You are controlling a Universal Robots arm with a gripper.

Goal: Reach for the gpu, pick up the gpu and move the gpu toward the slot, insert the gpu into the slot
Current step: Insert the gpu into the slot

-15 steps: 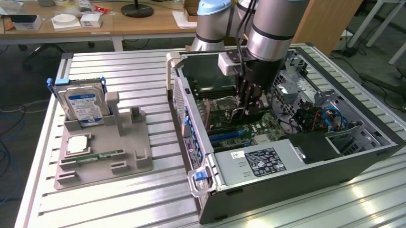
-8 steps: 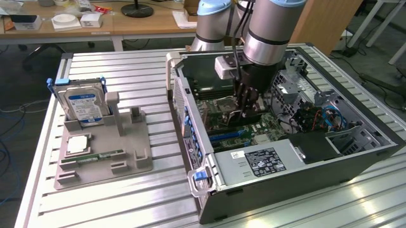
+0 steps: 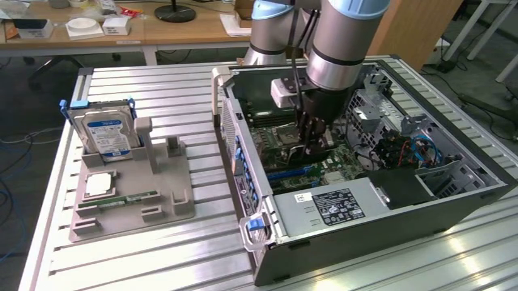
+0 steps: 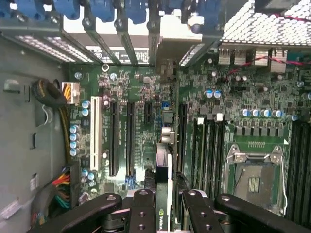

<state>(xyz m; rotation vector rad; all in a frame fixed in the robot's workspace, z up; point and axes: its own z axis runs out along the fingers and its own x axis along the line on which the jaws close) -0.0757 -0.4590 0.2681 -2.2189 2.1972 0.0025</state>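
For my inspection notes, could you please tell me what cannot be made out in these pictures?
- Wrist view: the thin green gpu card shows edge-on; the black pincer gripping it and the picture's edge hide its faces.
- Exterior view: the pincer hides whether the card is seated.
- Exterior view: the black-and-white label has print too small to read.
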